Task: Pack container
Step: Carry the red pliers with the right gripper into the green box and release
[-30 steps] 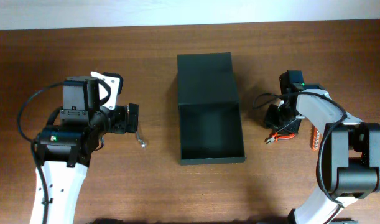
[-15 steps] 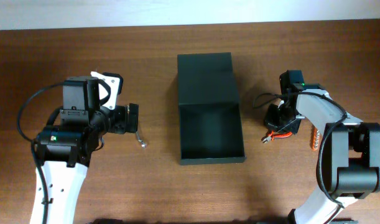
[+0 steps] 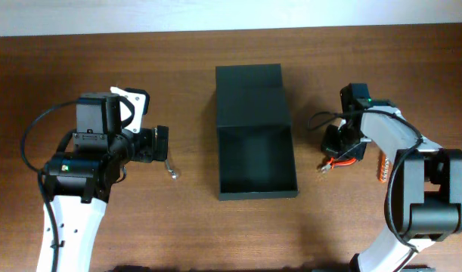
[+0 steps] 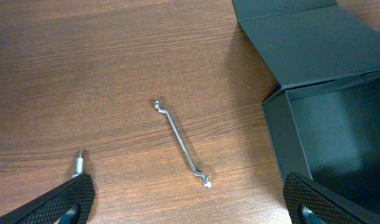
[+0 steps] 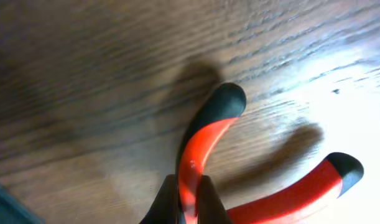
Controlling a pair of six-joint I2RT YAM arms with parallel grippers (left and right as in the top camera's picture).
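Dark green-black matte rectangular box container (image 3: 218,162) on brown wooden table (image 3: 79,60), midway between arms. Box open, straight walls. Matching flat hinged lid (image 3: 249,94) lies folded back flat at container's far side. Left gripper (image 3: 164,143) left of container, fingers spread wide, holding nothing. Thin silver double-bend wrench (image 4: 180,144) just left of container. Right gripper (image 5: 180,202) right of container, pinched onto one handle of red black-tipped pliers (image 5: 202,143).

Open container (image 3: 257,162), lid (image 3: 250,94) flat behind, small wrench (image 3: 171,171) by left gripper (image 3: 162,144), right gripper (image 3: 342,148) over red-handled pliers (image 3: 333,165)
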